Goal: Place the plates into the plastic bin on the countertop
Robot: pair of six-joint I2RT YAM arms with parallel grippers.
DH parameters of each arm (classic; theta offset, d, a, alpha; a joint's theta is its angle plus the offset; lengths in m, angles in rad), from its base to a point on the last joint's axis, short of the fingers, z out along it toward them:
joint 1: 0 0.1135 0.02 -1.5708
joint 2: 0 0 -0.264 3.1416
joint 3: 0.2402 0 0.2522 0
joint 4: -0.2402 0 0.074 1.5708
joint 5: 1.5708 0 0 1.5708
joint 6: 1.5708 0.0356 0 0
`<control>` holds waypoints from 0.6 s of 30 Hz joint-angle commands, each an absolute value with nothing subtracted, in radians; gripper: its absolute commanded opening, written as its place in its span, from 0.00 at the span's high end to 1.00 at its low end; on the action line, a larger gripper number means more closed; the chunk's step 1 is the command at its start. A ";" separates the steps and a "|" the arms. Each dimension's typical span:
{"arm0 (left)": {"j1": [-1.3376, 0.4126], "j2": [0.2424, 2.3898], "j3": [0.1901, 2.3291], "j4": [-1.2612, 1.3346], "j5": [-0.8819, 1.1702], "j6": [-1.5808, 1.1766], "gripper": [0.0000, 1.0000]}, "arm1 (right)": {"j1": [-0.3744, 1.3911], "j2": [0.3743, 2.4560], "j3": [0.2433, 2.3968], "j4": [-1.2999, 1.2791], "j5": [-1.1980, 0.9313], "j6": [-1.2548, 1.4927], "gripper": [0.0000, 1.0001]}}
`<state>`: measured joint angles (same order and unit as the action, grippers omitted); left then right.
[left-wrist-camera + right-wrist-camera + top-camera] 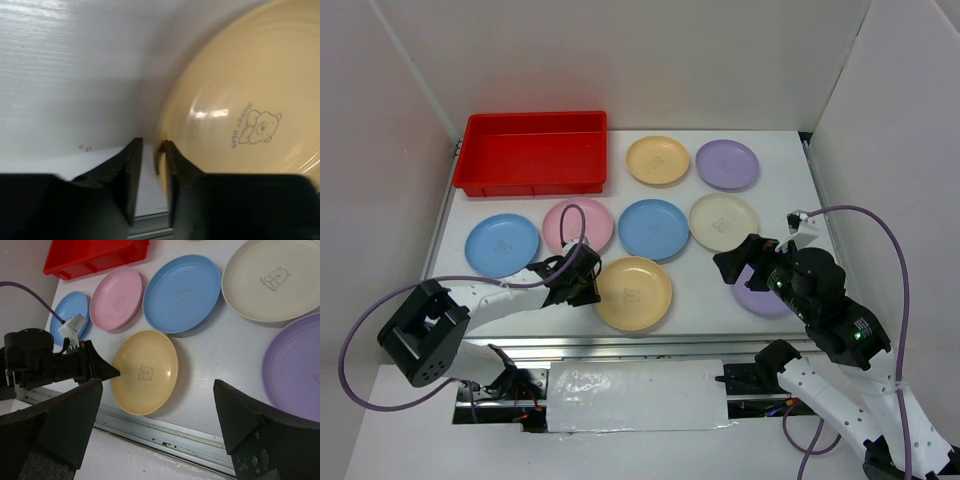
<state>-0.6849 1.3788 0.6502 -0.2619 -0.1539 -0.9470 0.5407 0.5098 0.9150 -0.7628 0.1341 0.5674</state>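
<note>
Starting on the first plate, with nothing in the bin yet.
All eight plates lie on the countertop and the red plastic bin holds none. The left gripper straddles the near yellow plate's rim, jaws narrowed; whether they pinch it cannot be told. The right gripper hangs spread wide over the near purple plate.
</note>
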 commanded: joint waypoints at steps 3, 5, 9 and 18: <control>-0.738 1.362 0.683 -0.328 -0.222 -0.992 0.96 | 0.546 0.503 0.923 -0.733 0.152 0.548 0.00; -0.778 1.300 0.702 -0.402 -0.299 -1.020 1.00 | 0.548 0.497 0.928 -0.741 0.152 0.546 0.00; -0.865 1.126 0.776 -0.635 -0.458 -1.121 1.00 | 0.548 0.489 0.943 -0.746 0.152 0.545 0.00; -0.334 1.087 1.127 -0.680 -0.409 -0.904 1.00 | 0.541 0.538 0.910 -0.658 0.091 0.551 0.00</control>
<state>-0.5766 1.0054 1.0168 -0.7166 -0.4438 -0.9897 0.5407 0.5068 0.9150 -0.7387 0.1234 0.5602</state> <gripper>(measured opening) 0.047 0.997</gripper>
